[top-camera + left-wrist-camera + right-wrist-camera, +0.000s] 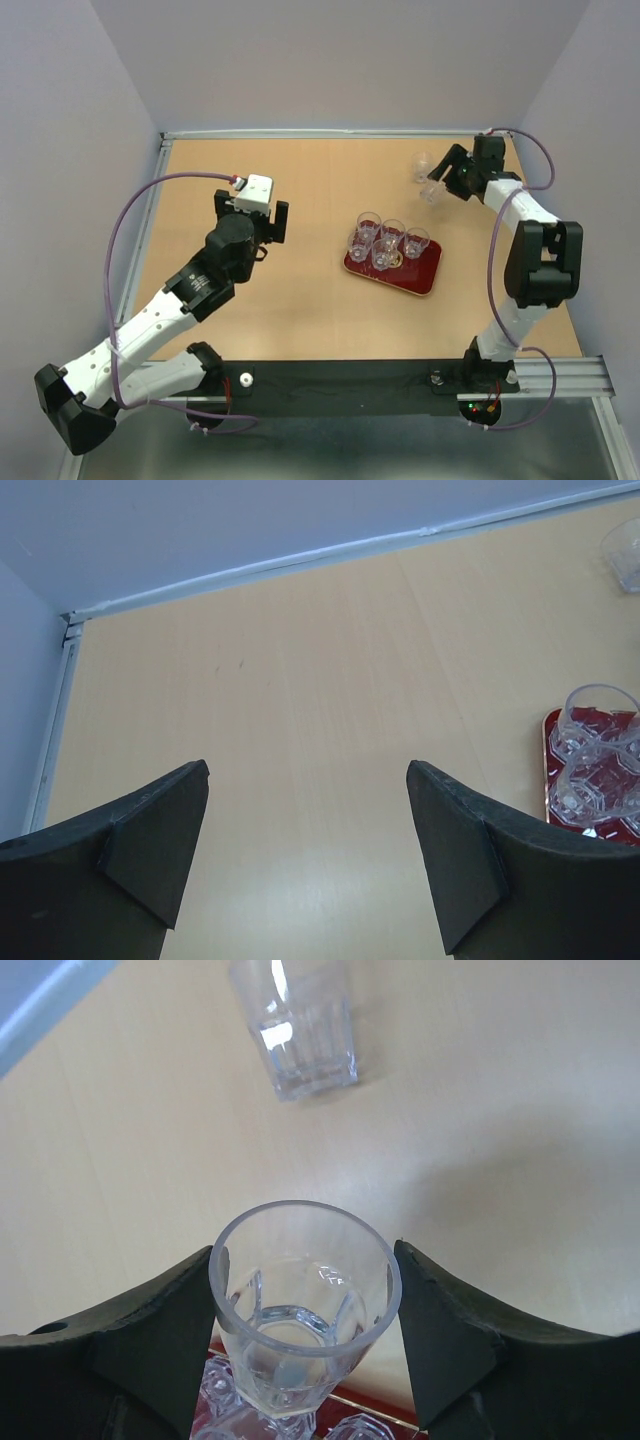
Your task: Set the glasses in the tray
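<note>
My right gripper [438, 185] is shut on one clear glass [305, 1300], its fingers [445, 1330] pressing the glass on both sides. The glass hangs above the table near the far right corner [432, 192]. A second glass [421, 165] [295, 1030] stands on the table just beyond it. The dark red tray [422, 274] lies mid-right and holds several upright glasses [383, 243]; its rim [356, 1406] shows under the held glass. My left gripper [252, 210] [308, 780] stands open over bare table, left of the tray [548, 748], with nothing between its fingers.
A metal rail and grey walls bound the table at the back and left [250, 568]. A bare stretch of wooden tabletop [300, 290] lies between the left arm and the tray. The right arm's elbow [540, 260] rises just right of the tray.
</note>
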Controlling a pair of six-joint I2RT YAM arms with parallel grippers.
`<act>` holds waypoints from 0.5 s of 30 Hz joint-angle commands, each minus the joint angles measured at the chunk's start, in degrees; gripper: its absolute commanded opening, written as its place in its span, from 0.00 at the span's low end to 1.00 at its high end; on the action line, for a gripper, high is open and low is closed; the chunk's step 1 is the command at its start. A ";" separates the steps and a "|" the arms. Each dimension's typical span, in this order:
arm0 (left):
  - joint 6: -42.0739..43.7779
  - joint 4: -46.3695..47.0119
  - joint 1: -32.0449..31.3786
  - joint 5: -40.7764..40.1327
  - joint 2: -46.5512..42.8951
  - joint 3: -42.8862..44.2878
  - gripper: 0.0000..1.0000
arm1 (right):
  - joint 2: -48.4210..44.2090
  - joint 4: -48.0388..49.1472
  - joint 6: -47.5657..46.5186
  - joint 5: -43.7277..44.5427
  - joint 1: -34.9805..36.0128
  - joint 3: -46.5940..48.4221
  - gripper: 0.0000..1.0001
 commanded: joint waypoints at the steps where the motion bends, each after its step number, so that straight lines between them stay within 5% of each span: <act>1: 0.45 2.95 0.28 -0.21 -1.55 -0.72 0.92 | -6.57 6.24 -2.72 2.74 -0.88 -2.28 0.57; 15: 0.36 3.12 0.28 0.14 -1.81 -0.81 0.92 | -31.42 11.79 -21.70 -1.46 -1.06 -18.01 0.53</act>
